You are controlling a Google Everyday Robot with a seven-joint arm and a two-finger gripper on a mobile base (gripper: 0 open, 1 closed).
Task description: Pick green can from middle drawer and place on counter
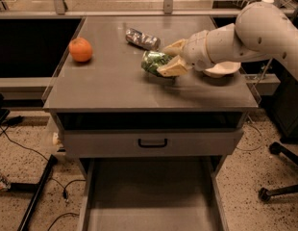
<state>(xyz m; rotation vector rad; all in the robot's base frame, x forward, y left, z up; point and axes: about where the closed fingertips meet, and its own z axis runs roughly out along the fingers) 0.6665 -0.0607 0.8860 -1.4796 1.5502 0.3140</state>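
Note:
The green can [153,62] lies on its side, low over the middle of the grey counter [110,83]; I cannot tell whether it touches the top. My gripper [169,59] reaches in from the right on a white arm and is opening around the green can, one tan finger behind it and one in front. The middle drawer [149,201] stands pulled out below the cabinet front, its flat grey floor bare.
An orange [80,49] sits at the counter's left side. A silver-and-blue can [142,38] lies on its side behind the green can. A white bowl [222,70] sits at the right under the arm. A closed drawer front with a black handle [152,143] is above the open drawer.

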